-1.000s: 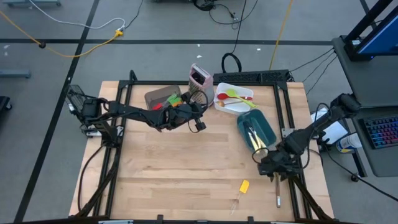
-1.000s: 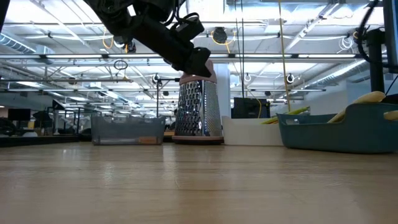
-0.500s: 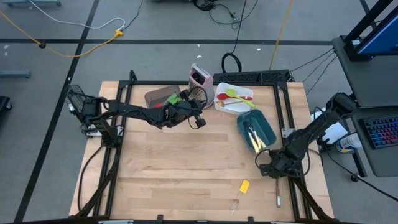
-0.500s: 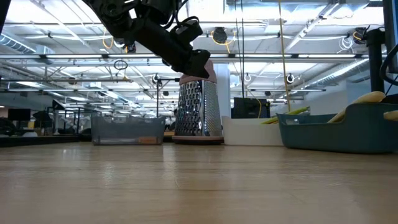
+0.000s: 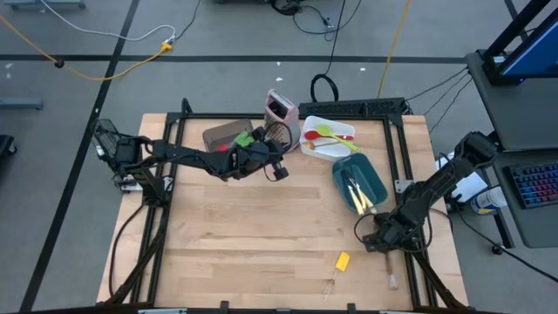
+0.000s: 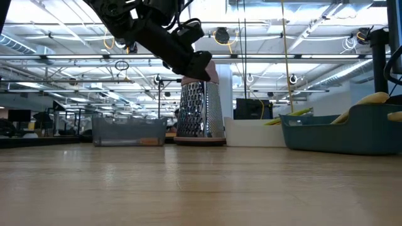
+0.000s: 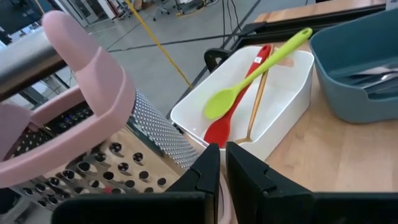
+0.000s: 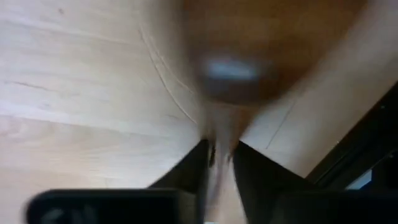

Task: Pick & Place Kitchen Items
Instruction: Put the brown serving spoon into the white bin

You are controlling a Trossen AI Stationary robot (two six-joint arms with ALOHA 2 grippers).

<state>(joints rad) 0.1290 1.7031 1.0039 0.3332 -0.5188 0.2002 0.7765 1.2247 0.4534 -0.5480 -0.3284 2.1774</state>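
right hand: hanging low over the near right part of the surface, fingers nearly together, pinching a slim wooden handle, by the look of the right wrist view.
wooden spoon: blurred bowl showing just ahead of the fingers; probably being lifted.
left hand: pressed together, empty, hovering just beside the grater.
step: judging a pick in progress on the right arm.
teal bin: just beyond the right hand, already holding utensils.
yellow spatula: lying just inboard of the right hand, not yet picked.
next: carrying calls for a firm pinch and clearing the bin wall.
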